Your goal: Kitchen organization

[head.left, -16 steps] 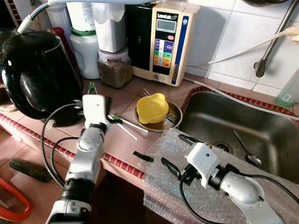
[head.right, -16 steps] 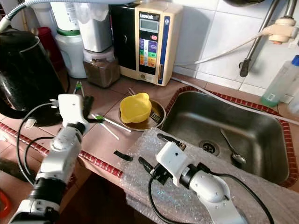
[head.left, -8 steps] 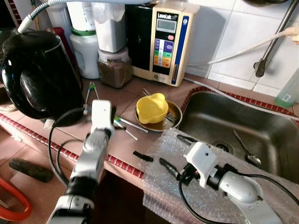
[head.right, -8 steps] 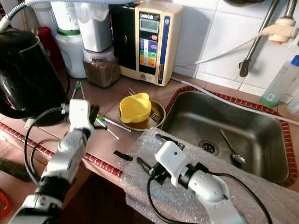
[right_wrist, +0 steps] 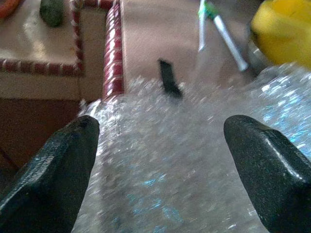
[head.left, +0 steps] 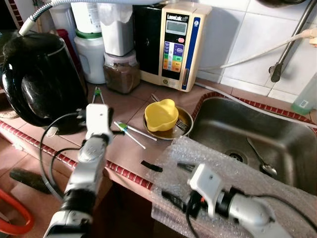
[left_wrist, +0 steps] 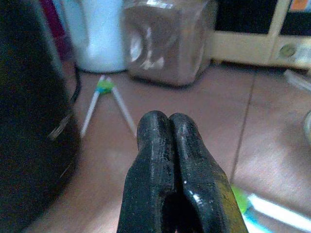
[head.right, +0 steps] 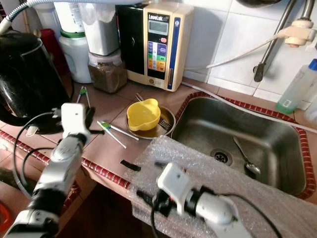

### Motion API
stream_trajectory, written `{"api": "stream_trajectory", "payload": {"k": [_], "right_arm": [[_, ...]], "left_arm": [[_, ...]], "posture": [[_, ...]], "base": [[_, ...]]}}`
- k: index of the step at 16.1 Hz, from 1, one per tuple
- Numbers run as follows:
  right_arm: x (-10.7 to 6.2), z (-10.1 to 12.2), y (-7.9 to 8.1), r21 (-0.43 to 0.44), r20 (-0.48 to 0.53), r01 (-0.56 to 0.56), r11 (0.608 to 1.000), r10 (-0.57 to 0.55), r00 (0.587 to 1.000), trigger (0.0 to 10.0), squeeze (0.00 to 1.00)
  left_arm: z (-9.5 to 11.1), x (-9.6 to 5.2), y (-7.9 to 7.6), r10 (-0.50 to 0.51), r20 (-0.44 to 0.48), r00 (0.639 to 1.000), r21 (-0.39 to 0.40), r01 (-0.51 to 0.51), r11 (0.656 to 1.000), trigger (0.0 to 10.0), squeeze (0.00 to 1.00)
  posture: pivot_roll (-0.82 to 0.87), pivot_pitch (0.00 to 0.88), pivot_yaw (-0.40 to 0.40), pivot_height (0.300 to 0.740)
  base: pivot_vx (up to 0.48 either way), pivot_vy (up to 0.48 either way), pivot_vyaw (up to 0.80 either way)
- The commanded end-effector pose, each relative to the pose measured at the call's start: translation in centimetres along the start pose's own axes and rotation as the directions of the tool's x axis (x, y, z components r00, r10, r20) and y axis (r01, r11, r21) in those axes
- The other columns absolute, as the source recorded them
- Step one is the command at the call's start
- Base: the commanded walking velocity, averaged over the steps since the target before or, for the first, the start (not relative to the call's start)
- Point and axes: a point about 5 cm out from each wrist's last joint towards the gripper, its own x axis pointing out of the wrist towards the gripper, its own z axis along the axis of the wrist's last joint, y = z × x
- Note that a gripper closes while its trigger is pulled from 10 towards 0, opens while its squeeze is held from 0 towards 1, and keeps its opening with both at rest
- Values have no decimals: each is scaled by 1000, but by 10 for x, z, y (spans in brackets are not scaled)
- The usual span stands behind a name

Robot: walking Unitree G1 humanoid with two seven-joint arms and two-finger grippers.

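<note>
Nearest me, I have the right gripper (right_wrist: 160, 141) spread wide and empty over the bubble wrap (head.left: 237, 163) draped on the counter's near edge, placed to pinch the sheet. On the left, my left gripper (left_wrist: 170, 141) is pressed shut on nothing, hovering beside the green-tipped chopsticks (head.left: 130, 133). Beyond them, the yellow bowl (head.left: 161, 114) sits in its metal dish (head.left: 185, 119), left of the sink (head.left: 257, 134).

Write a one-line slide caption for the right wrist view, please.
Open right gripper poised over the bubble wrap at the counter edge.
</note>
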Motion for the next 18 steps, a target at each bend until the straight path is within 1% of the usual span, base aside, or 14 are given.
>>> {"api": "stream_trajectory", "payload": {"k": [1, 2, 3, 4, 5, 8, 9, 10, 11, 12, 13, 15, 17, 18], "right_arm": [[0, 0, 1, -11, -3, -8, 1000, 8, 1000, 10000, 341], [0, -2, 3, -15, -16, -6, 1000, 5, 1000, 10000, 345], [-1, -5, 2, -44, -33, 13, 999, -14, 999, 10000, 341], [-1, -5, -3, -79, -29, 68, 995, -71, 997, 10000, 349], [-1, -5, -4, -79, -27, 86, 993, -88, 996, 10000, 353], [1, -5, -4, -108, -31, 86, 990, -90, 995, 10000, 357], [1, -5, -3, -117, -31, 87, 989, -91, 995, 10000, 353], [2, -5, -3, -123, -31, 85, 989, -90, 995, 10000, 357], [2, -5, -2, -125, -31, 85, 988, -90, 995, 10000, 357], [1, -5, -3, -130, -31, 88, 988, -93, 995, 10000, 357], [1, -5, -3, -132, -33, 89, 987, -94, 995, 10000, 357], [1, -6, -3, -135, -36, 90, 987, -96, 995, 10000, 353], [0, -6, -3, -141, -38, 90, 986, -97, 995, 10000, 353], [0, -6, -3, -143, -40, 89, 986, -95, 995, 10000, 357]], "left_arm": [[2, -1, 1, -9, 7, 1000, 15, 9, 1000, 10000, 0], [-2, -6, 5, -17, 2, 1000, 21, 17, 1000, 10000, 0], [-5, -9, 3, -40, -19, 999, 18, 40, 999, 10000, 0], [-10, -14, -1, -66, -74, 995, -34, 64, 997, 10000, 0], [-11, -16, -4, -88, -87, 992, -54, 84, 995, 10000, 0], [-17, -23, -22, -188, -153, 970, -114, 172, 979, 10000, 0], [-18, -24, -26, -202, -182, 962, -139, 178, 974, 10000, 0], [-15, -24, -32, -215, -194, 957, -172, 183, 968, 10000, 0], [-13, -23, -35, -221, -196, 955, -183, 186, 965, 10000, 0], [-9, -24, -42, -249, -202, 947, -181, 214, 960, 10000, 0], [-13, -26, -43, -263, -226, 938, -146, 234, 961, 10000, 0], [-21, -32, -42, -283, -260, 923, -145, 252, 957, 10000, 0], [-20, -35, -44, -279, -284, 917, -156, 243, 957, 10000, 0], [-19, -35, -45, -280, -287, 916, -148, 246, 958, 10000, 0]], "posture": [[80, 0, -11, 740], [81, 0, -13, 740], [83, 0, -13, 740], [84, 0, -13, 740], [83, 0, -12, 740], [81, 0, -11, 740], [81, 0, -11, 740], [79, 0, -10, 740], [79, 0, -10, 740], [74, 0, -7, 740], [71, 0, -7, 740], [69, 0, -6, 740], [72, 0, -8, 740], [73, 0, -9, 740]], "base": [[0, 0, 0], [0, 0, 0], [0, 0, 0], [0, 0, 0], [0, 0, 0], [0, 0, 0], [0, 0, 0], [0, 0, 0], [0, 0, 0], [0, 0, 0], [0, 0, 0], [0, 0, 0], [0, 0, 0], [0, 0, 0]]}}
